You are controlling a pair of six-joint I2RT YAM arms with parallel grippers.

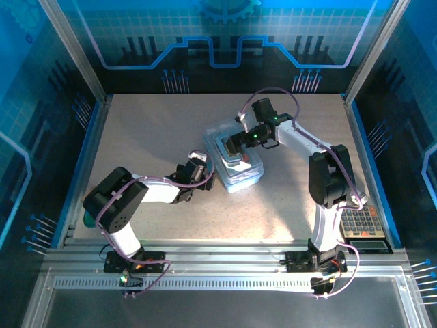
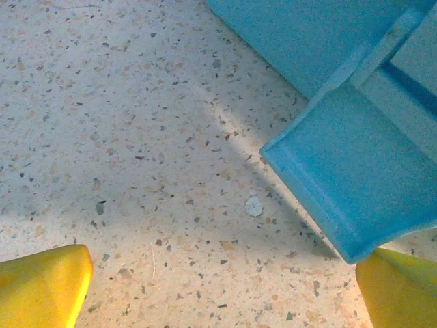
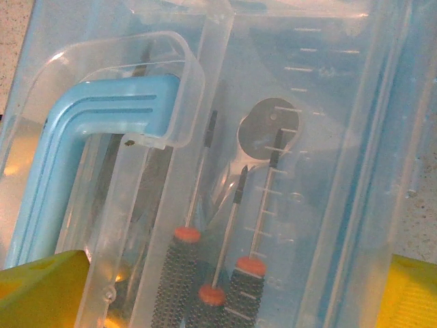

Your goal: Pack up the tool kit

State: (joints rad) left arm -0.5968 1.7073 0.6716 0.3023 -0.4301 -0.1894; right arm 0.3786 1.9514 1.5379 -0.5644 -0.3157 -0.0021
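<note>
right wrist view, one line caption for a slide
Open right tool over the clear lid with its blue handle, slim screwdrivers visible through the plastic.

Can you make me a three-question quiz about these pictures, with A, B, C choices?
1. Where are the slim black-handled screwdrivers? A on the floor B inside the translucent light-blue plastic case C under the table
2. What colour is the curved plastic handle on the clear lid? A red B light blue C green
3. How is the left end effector? A open B shut on a screwdriver C shut on the lid
Answers: B, seen through the lid; B, the right wrist view shows it; A, its yellow fingers stand far apart.
</note>
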